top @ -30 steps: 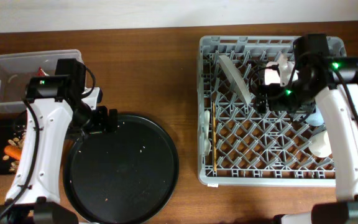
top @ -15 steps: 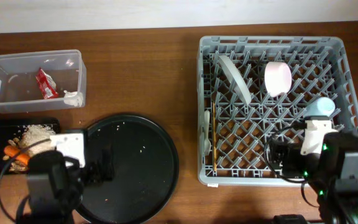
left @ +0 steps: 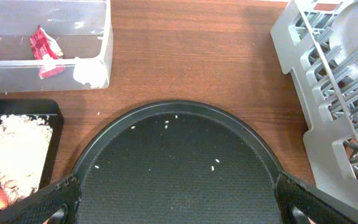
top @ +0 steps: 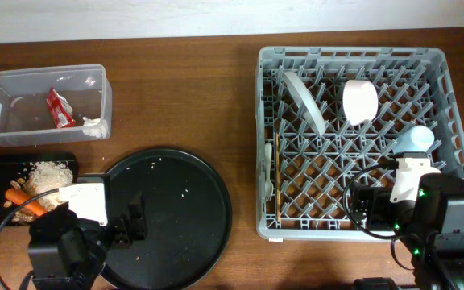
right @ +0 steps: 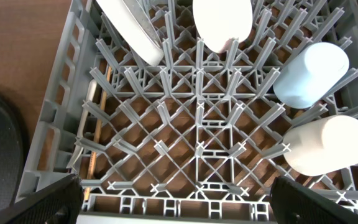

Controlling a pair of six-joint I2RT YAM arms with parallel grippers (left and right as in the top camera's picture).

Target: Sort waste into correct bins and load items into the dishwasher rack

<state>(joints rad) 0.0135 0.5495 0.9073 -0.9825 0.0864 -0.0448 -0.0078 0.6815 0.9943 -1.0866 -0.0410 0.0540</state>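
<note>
Well, both grippers hang spread wide: left gripper over the round black tray, right gripper over the rack at right; the red wrapper lies in the clear tub, upper left.

Overhead cam looks straight down on whole table. Left wrist cam faces down, close over round tray, tub top-left. Right wrist cam sits close above rack. Both areas also show in overhead.
</note>
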